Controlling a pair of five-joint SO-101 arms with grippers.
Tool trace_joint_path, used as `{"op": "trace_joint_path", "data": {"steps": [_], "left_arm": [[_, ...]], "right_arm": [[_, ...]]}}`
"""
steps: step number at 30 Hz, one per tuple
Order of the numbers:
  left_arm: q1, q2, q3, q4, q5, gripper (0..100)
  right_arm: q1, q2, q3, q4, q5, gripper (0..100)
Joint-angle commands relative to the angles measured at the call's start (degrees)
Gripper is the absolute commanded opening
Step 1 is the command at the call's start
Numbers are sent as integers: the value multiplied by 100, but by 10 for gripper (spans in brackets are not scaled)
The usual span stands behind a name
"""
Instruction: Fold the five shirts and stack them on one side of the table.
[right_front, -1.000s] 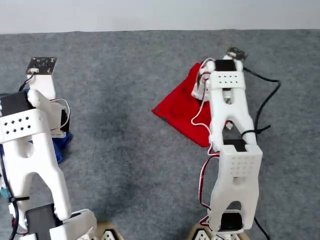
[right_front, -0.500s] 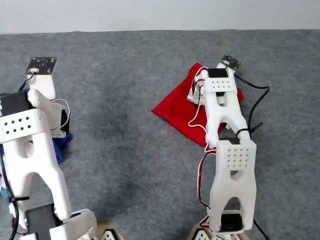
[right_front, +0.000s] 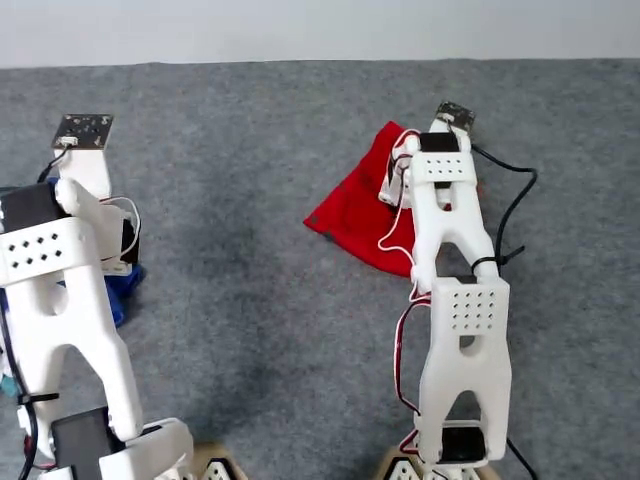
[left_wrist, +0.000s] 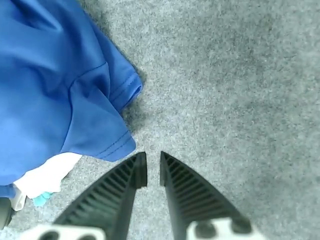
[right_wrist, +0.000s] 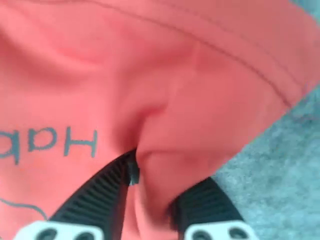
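One bunched fold of red shirt (right_wrist: 165, 85) between the right arm's (right_front: 455, 250) jaws.

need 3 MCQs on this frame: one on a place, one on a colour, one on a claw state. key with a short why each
1. Where does the red shirt lie?
A. On the table, under the right arm
B. In a basket
C. Hanging off the far edge

2. What colour is the shirt beside the left claw?
A. Green
B. Blue
C. Yellow

3. What state is the right claw in?
A. Open over bare table
B. Shut on a fold of the red shirt
C. Holding a cup

Key:
1 A: the high view shows it on the grey table beneath that arm.
2 B: the left wrist view shows the blue shirt next to the claw.
3 B: the right wrist view shows red cloth pinched between its fingers.
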Motion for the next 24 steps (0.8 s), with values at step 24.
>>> {"op": "trace_joint_path", "data": {"steps": [24], "left_arm": [[-9, -211, -40, 123, 0, 58]], "right_arm": [[3943, -646, -1714, 2026, 5855, 10]]}}
